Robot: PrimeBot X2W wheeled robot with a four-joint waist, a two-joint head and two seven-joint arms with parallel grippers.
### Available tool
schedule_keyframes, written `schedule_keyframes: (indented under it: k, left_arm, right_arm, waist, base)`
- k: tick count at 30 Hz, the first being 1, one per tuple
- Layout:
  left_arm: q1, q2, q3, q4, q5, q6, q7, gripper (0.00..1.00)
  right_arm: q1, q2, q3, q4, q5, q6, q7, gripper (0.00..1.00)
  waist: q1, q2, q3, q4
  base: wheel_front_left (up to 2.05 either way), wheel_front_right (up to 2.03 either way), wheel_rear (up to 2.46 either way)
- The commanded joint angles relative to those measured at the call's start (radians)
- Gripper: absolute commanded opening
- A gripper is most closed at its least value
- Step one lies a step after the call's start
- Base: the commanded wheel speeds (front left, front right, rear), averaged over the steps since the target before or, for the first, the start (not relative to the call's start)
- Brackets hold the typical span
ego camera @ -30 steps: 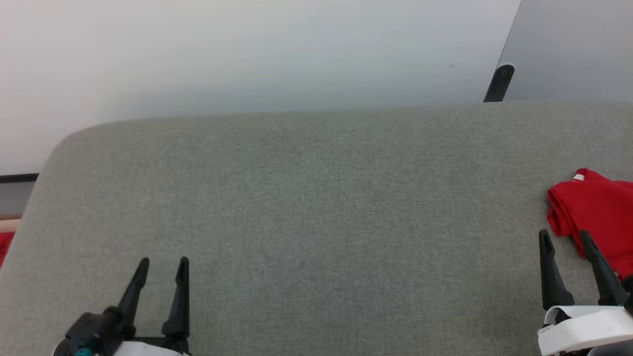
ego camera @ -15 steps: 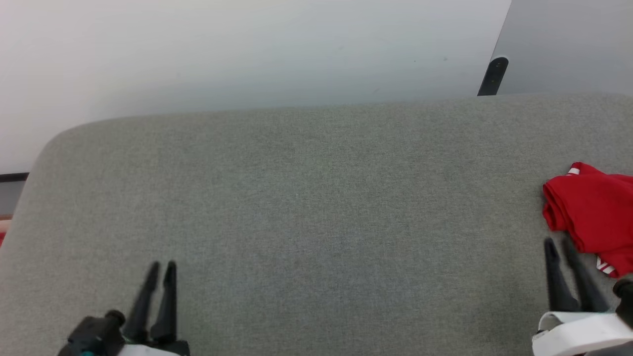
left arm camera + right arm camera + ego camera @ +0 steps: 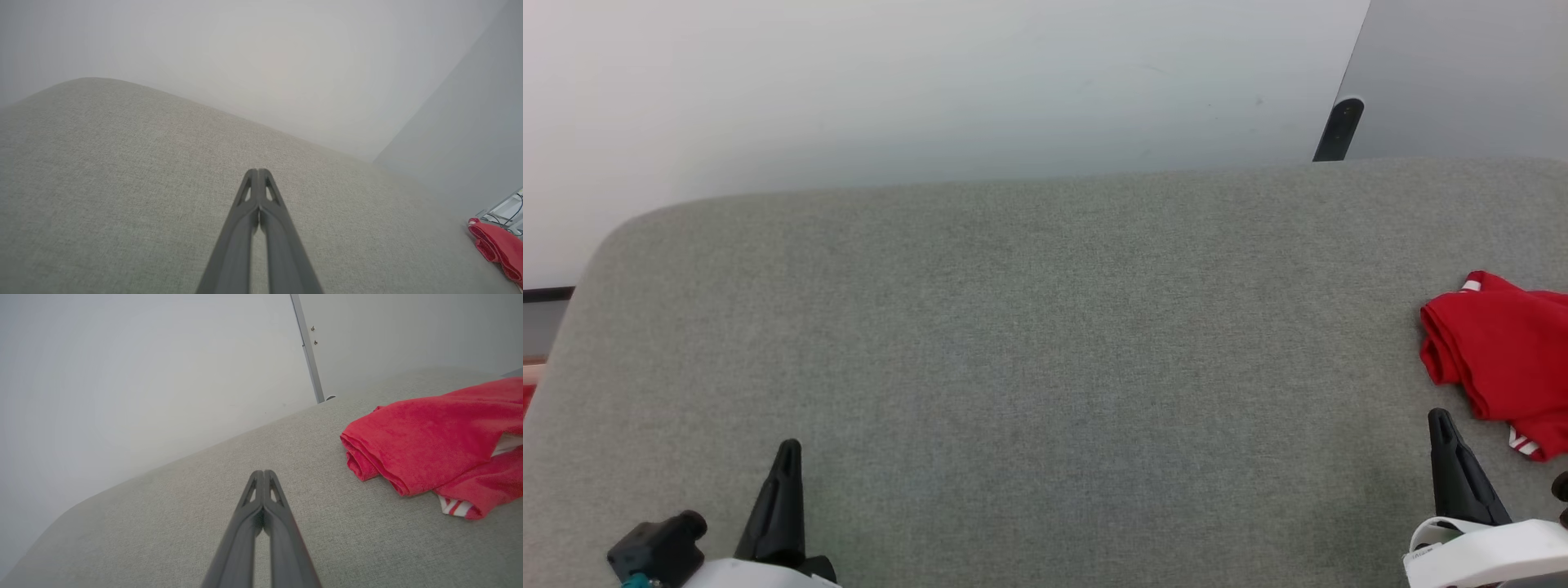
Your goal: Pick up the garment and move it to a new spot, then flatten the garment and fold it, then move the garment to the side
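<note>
The garment lies folded into a red bundle at the far right of the grey surface, with striped red-and-white trim at its near edge; the right wrist view shows the garment up close, and the left wrist view catches the garment at its lower right. My right gripper is shut and empty, just left of and nearer than the bundle, not touching it; its fingers meet at the tips. My left gripper is shut and empty at the lower left, its fingers pressed together over bare fabric.
The grey fabric surface spans the view, with a rounded far-left corner. A white wall rises behind it, and a dark post stands at the far right edge. A sliver of red cloth shows past the left edge.
Both grippers have closed from wide open to fully shut. They also drew back a little toward the bottom of the head view. The garment has stayed in place.
</note>
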Motion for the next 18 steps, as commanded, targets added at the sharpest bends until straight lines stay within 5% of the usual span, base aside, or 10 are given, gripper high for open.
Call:
schedule_keyframes:
  k: [1,18]
  left_arm:
    - [-0.027,0.001,0.008,-0.008,-0.042,-0.003,0.008,0.0]
    - [-0.056,-0.023,0.027,0.022,-0.284,-0.007,0.077,0.0]
  right_arm:
    - [-0.03,-0.002,-0.003,-0.008,0.044,0.0,0.007,0.0]
    - [-0.051,0.008,-0.009,0.028,0.296,0.0,0.054,0.0]
  waist:
    - [0.0,0.0,-0.001,0.001]
    - [0.0,0.0,-0.008,0.005]
  base:
    - [0.0,0.0,0.0]
    - [0.0,0.0,0.0]
